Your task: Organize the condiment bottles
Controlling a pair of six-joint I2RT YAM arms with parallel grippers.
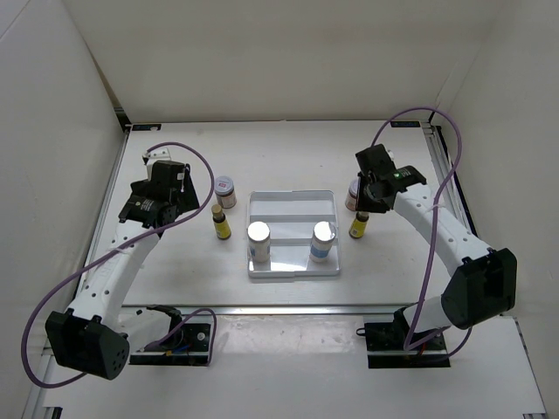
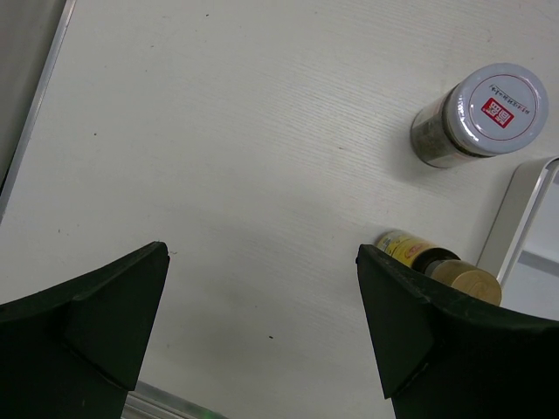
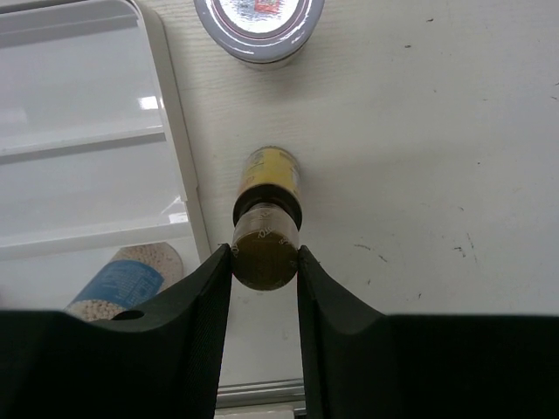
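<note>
In the right wrist view my right gripper (image 3: 265, 255) is shut on the brown cap of a slim yellow bottle (image 3: 270, 179), which stands just right of the tray. A squat white-lidded jar (image 3: 258, 24) stands beyond it. From above, that bottle (image 1: 358, 227) sits below the gripper (image 1: 366, 209), which partly hides the jar (image 1: 352, 194). My left gripper (image 2: 262, 253) hangs open over bare table. The other yellow bottle (image 2: 417, 251) lies just past its right finger, with a red-marked jar (image 2: 482, 113) farther off. Two white cylinders (image 1: 258, 240) (image 1: 323, 238) stand in the tray.
The white divided tray (image 1: 293, 202) lies mid-table; its rim (image 2: 517, 214) shows at the right of the left wrist view. White walls close in the table at the back and on both sides. A metal rail (image 1: 262, 307) runs along the near edge.
</note>
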